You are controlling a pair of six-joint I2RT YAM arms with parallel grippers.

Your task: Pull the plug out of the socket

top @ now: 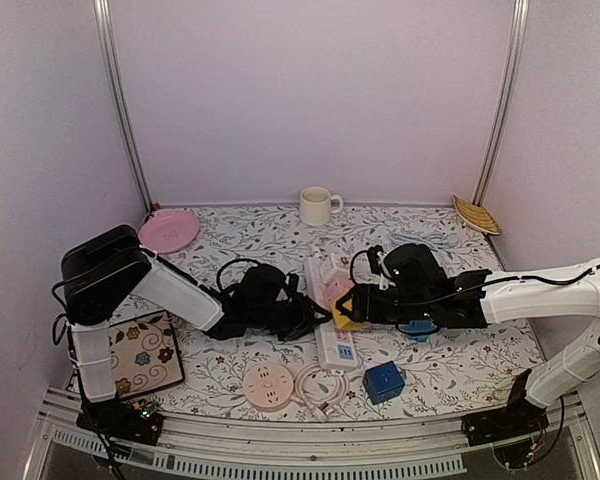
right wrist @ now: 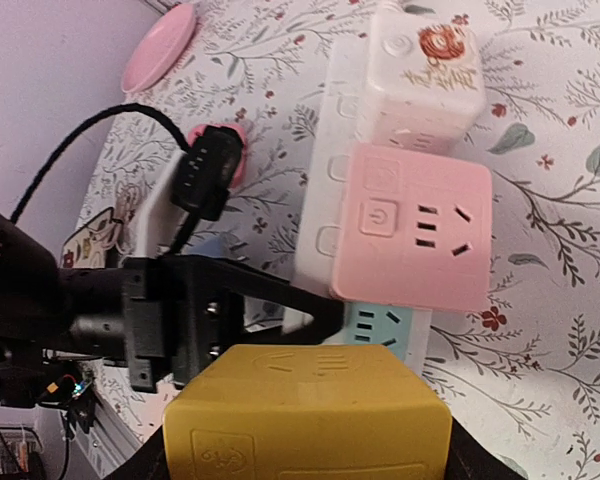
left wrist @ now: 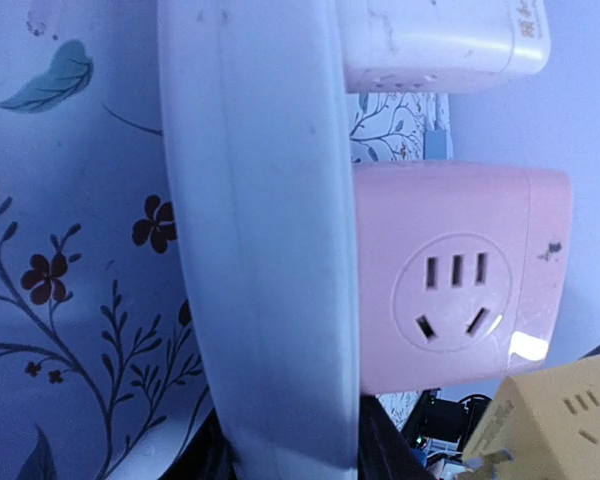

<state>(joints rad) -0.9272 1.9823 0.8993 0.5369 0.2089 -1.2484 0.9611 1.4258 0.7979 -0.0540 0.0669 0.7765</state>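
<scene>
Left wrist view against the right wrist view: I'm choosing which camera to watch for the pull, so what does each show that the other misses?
Only the left wrist view shows the yellow plug with its metal prongs bare, and the pink adapter from its side socket. Only the right wrist view shows the right gripper closed on that plug, the left gripper at the power strip, and the pink plate. Both show the power strip with the pink adapter and a white adapter on it, plus the yellow plug.
</scene>
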